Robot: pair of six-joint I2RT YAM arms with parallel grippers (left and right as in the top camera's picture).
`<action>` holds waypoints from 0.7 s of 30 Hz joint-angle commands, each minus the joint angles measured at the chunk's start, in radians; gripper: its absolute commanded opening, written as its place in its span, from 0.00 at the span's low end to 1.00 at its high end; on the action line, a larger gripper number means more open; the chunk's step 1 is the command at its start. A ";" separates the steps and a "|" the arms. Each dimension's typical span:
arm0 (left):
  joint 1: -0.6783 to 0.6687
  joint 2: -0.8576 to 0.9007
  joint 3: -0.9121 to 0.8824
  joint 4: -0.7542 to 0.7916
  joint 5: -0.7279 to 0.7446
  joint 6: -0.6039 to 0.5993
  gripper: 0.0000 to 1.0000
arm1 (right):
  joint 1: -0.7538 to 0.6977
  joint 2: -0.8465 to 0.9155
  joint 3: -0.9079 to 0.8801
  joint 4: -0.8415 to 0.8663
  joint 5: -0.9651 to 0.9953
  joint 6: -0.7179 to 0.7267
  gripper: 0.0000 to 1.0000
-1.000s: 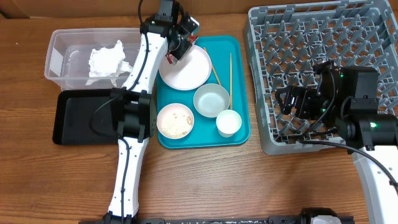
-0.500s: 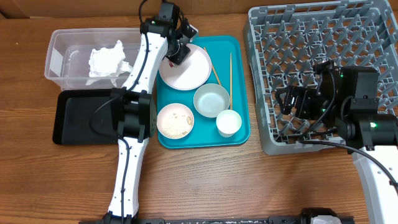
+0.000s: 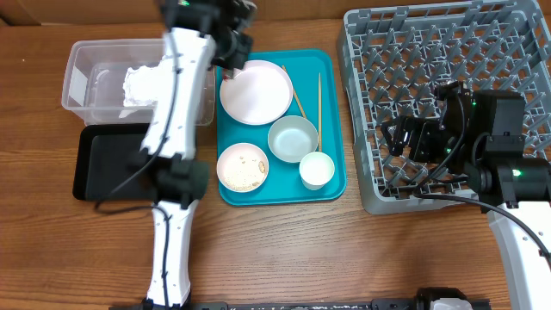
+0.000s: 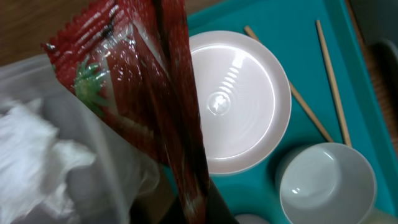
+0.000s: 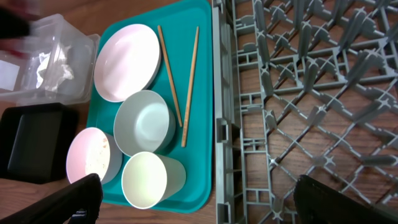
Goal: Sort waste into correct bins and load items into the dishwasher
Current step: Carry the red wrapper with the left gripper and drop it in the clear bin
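My left gripper (image 3: 231, 39) is shut on the shiny red wrapper (image 4: 137, 81) and holds it above the edge between the clear tub (image 3: 86, 69) and the teal tray. The white napkin (image 3: 146, 84) lies in the tub. On the teal tray are a large pale plate (image 3: 256, 92), a small bowl with rice scraps (image 3: 242, 166), a grey-blue bowl (image 3: 293, 138), a white cup (image 3: 317, 170) and two chopsticks (image 3: 319, 99). My right gripper (image 3: 400, 138) is open and empty over the left part of the grey dish rack (image 3: 430, 52).
The black tray (image 3: 103, 164) sits in front of the tub. The teal serving tray (image 3: 331, 185) lies between the bins and the rack. The right arm's body overhangs the rack's front right.
My left gripper has lifted the red wrapper off the large plate's far left rim and swung left towards the clear tub. The right arm has not moved.
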 commanded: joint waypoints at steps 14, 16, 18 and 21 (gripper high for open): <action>0.267 0.063 -0.103 0.007 0.002 -0.133 0.49 | -0.003 -0.001 0.024 0.010 -0.010 0.004 1.00; 0.267 0.058 -0.102 0.021 0.026 -0.101 0.79 | -0.003 -0.001 0.024 0.009 -0.010 0.004 1.00; 0.264 0.045 -0.084 0.022 0.023 -0.092 0.90 | -0.003 -0.001 0.024 0.009 -0.010 0.004 1.00; 0.261 0.019 -0.036 -0.010 0.023 -0.092 0.93 | -0.003 -0.002 0.024 0.009 -0.010 0.004 1.00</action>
